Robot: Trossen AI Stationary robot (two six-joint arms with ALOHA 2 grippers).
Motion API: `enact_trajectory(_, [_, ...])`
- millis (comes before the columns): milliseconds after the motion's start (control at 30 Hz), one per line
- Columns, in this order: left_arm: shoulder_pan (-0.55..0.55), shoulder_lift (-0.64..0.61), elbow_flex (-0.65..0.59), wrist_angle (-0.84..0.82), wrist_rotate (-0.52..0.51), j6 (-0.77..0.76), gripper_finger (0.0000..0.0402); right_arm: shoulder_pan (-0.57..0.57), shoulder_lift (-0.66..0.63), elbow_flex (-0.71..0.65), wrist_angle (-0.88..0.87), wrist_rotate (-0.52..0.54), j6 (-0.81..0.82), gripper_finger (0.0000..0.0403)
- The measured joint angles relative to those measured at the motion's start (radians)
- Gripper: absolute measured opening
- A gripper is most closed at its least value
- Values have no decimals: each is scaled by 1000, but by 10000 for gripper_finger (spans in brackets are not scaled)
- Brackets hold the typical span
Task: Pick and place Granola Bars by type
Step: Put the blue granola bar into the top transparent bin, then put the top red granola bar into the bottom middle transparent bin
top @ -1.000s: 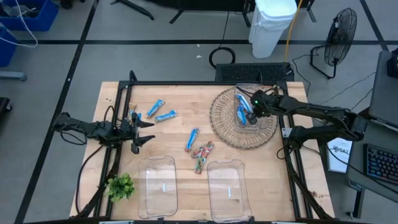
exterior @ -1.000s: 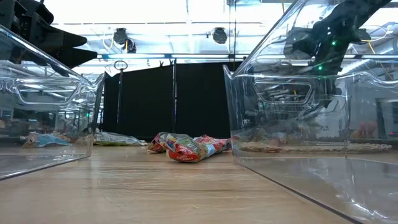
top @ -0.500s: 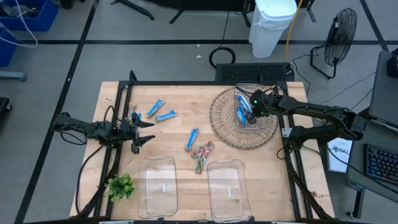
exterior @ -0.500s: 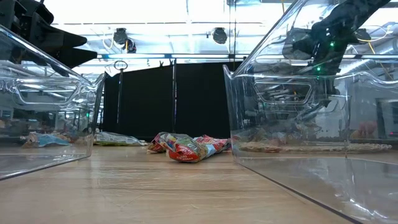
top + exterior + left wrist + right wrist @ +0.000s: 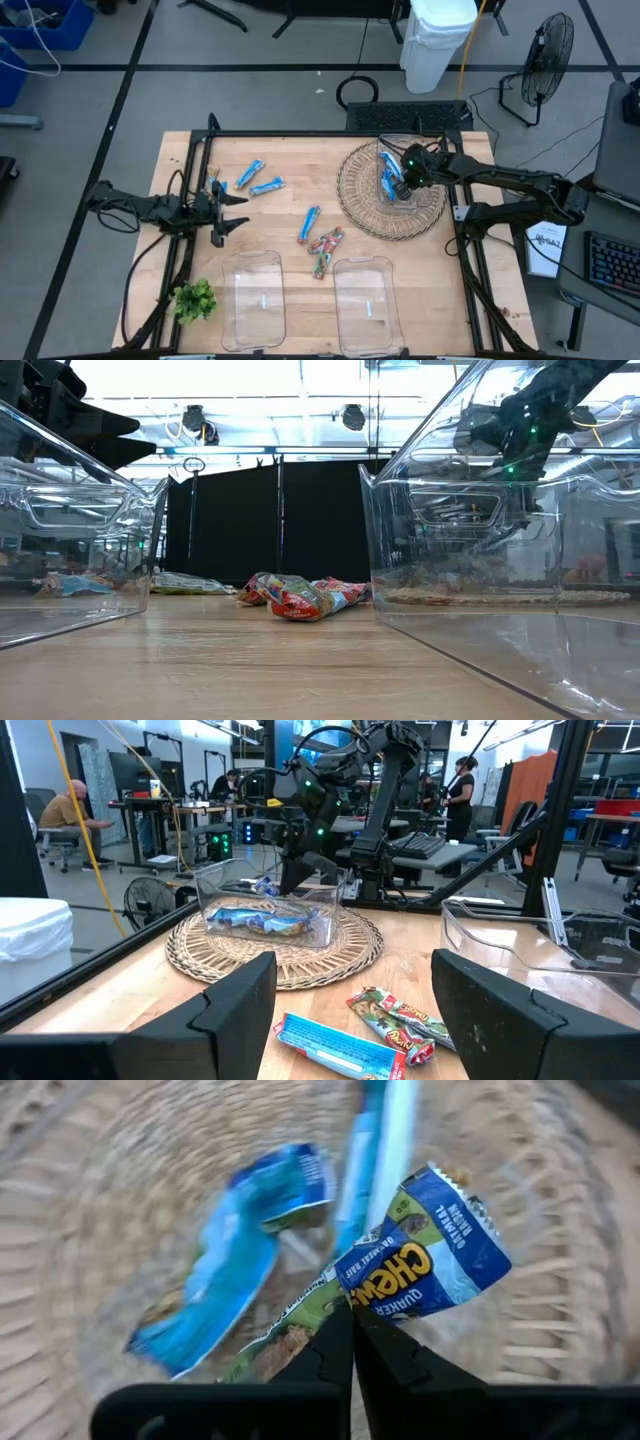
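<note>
Over at the right side of the wooden table, toward its far edge, the right gripper hangs above the round wicker mat, its fingers pressed together and pinching the end of a blue granola bar, which sticks up past the fingertips. Beneath it, more blue bars lie in a small clear container that stands on the mat. Near the far-left part of the table two blue bars rest just beside each other, and a single blue bar lies near the middle. Just toward the near edge from it sits a small heap of multicoloured bars, close to the rim of the right-hand clear bin. A second clear bin stands beside that one along the near edge, and a green leafy sprig sits at the near-left corner. At the left edge, the left gripper hovers with its jaws spread wide and nothing between them, well apart from every bar.
</note>
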Motion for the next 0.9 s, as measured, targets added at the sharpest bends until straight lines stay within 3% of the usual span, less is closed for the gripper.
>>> enact_trajectory(133, [0,0,0,0,0,0,267,0,-2,0,34,-71,-32,51])
enact_trajectory(267, [0,0,0,0,0,0,267,0,-34,0,68,-71,-61,100])
enact_trajectory(433, [0,0,0,0,0,0,267,0,-183,10,56,-72,-105,139])
enact_trajectory(667, [0,0,0,0,0,0,267,73,-526,-21,26,-72,-98,137])
enact_trajectory(900, [0,0,0,0,0,0,267,183,-825,-165,205,-19,-178,121])
